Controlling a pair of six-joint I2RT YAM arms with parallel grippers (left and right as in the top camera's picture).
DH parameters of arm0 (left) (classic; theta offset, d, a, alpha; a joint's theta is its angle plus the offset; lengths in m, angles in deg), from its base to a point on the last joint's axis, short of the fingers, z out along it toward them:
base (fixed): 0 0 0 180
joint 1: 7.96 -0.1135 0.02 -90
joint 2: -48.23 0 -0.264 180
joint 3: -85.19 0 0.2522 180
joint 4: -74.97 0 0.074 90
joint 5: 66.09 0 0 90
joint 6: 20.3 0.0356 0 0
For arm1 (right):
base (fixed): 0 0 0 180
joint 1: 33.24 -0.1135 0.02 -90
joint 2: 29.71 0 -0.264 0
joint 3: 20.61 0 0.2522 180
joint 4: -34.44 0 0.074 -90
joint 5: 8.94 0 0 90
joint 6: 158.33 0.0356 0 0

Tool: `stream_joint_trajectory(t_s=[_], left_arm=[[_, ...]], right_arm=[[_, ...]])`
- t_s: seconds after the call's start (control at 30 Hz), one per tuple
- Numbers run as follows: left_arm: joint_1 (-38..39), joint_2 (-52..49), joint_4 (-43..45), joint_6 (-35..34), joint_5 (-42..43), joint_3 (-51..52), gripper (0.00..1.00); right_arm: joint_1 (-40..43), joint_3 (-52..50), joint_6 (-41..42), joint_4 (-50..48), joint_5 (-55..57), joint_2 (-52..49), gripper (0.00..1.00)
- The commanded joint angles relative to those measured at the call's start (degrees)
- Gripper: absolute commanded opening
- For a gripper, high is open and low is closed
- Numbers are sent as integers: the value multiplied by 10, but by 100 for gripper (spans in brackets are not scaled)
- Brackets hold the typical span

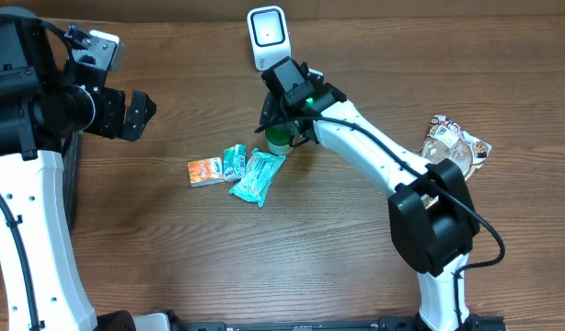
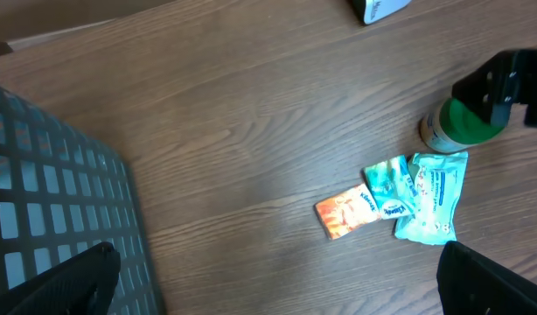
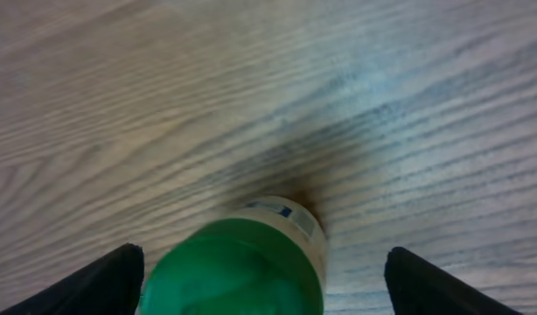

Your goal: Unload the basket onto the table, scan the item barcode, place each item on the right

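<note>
A small bottle with a green lid (image 1: 279, 140) stands upright on the wooden table, just in front of the white barcode scanner (image 1: 267, 32). My right gripper (image 1: 286, 129) hangs directly over it. In the right wrist view the green lid (image 3: 238, 267) sits between the two black fingers of the right gripper (image 3: 267, 284), which is open, with a clear gap on the right side. My left gripper (image 1: 140, 110) is held high at the far left, open and with nothing in it (image 2: 277, 284). The left wrist view also shows the bottle (image 2: 456, 125).
An orange packet (image 1: 205, 171) and two teal packets (image 1: 234, 162) (image 1: 258, 176) lie left of the bottle. A clear plastic package (image 1: 453, 147) lies at the right. A grey mesh basket (image 2: 50, 201) stands at the table's left edge.
</note>
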Motion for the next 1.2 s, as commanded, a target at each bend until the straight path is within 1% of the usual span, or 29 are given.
stream_joint_trajectory(t_s=[0.0,0.1,0.23,0.3,0.43,0.5,0.67,0.8,1.03,1.17], left_arm=[[-2,2,0,13,2,-11,100],[-2,2,0,13,2,-11,100],[-2,2,0,13,2,-11,100],[-2,2,0,13,2,-11,100],[-2,2,0,13,2,-11,100],[-2,2,0,13,2,-11,100],[-2,2,0,13,2,-11,100],[-2,2,0,13,2,-11,100],[-2,2,0,13,2,-11,100],[-2,2,0,13,2,-11,100]], right_arm=[[-11,-3,3,-3,4,-7,84],[-13,-3,3,-5,3,-14,79],[-14,-3,3,-4,-10,-27,79],[-15,-3,2,-3,-14,-29,82],[-15,-2,-41,-6,-32,-29,82],[-15,-2,-61,-3,-35,-29,80],[-15,-2,-129,9,-35,-29,69],[-13,0,-189,22,-35,-28,68],[-5,44,-323,106,-35,-24,69],[-4,69,-433,155,-51,0,69]])
